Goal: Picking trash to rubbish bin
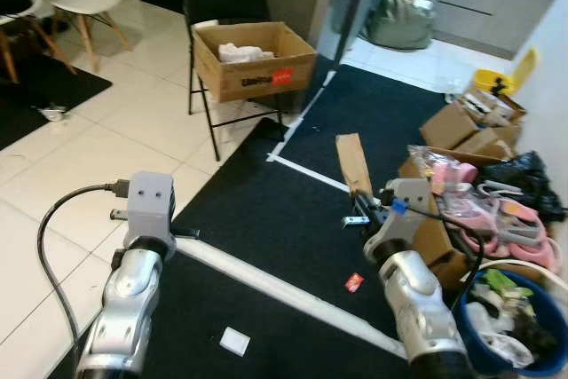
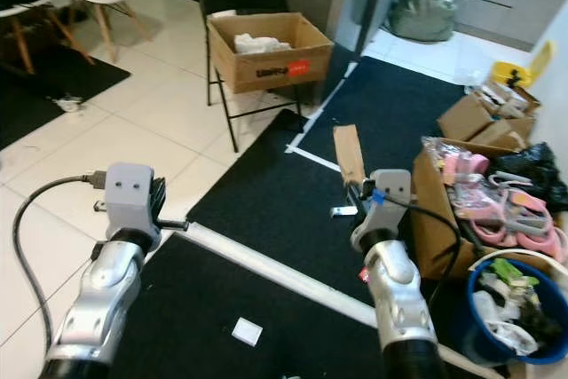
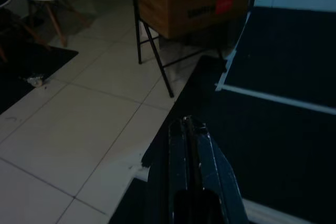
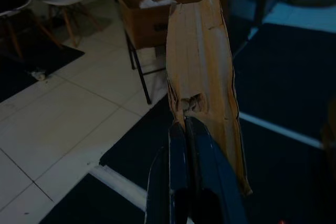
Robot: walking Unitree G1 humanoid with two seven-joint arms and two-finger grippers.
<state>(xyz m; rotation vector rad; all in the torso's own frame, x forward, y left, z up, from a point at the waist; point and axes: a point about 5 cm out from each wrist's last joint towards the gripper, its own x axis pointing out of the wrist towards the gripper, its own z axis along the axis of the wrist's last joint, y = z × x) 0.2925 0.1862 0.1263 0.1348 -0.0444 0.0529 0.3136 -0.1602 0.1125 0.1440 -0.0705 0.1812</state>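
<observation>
Your right gripper (image 4: 184,124) is clamped on the cardboard strip (image 4: 202,66), held upright over the black mat (image 1: 266,210); swing it steadily right to the blue bin (image 1: 475,348) before releasing

white tile floor (image 1: 106,157); black mat (image 1: 293,210) bearing red scrap (image 1: 354,282); white scrap (image 1: 235,341)

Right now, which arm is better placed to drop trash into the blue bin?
The right. The right gripper is shut on the torn brown cardboard strip, and the blue plastic rubbish bin stands on the robot's right, beside that arm. The left gripper is shut on nothing, on the far side.
</observation>
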